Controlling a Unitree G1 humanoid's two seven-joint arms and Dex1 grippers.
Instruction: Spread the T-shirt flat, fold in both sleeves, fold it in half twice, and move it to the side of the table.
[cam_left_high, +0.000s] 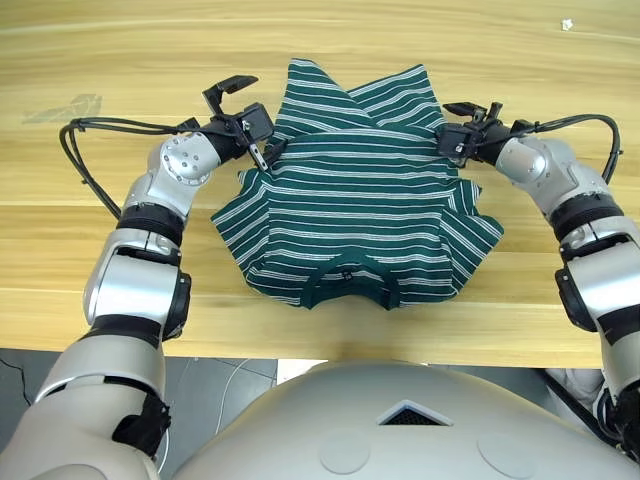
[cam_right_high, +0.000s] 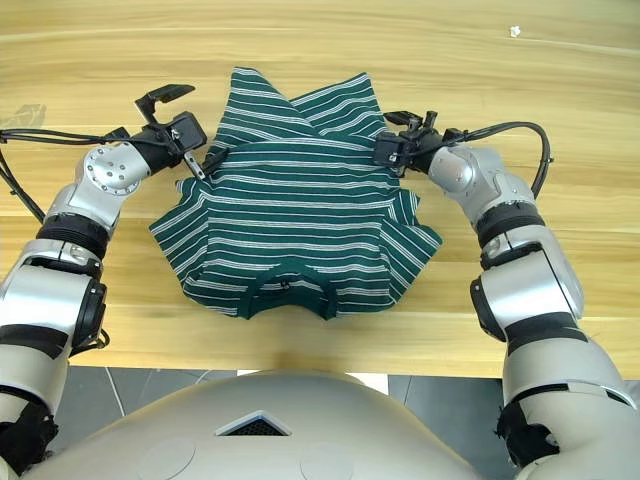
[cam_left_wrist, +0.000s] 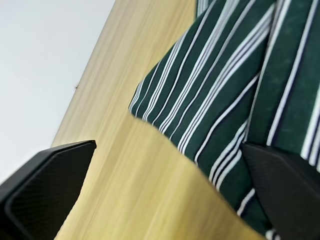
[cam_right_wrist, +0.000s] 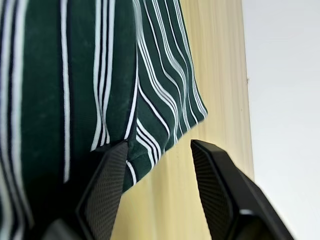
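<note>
Green white-striped fabric T-shirt lies partly folded; halving and relocation appear outstanding; left gripper and right gripper flank it, fingers apart.

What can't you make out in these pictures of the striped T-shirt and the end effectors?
White speck on the far table, head views: too small to identify.
T-shirt lower layers, head views: hidden under its own top fabric.
Left end effector, left wrist view: finger bases cut off by the picture's edge.
</note>
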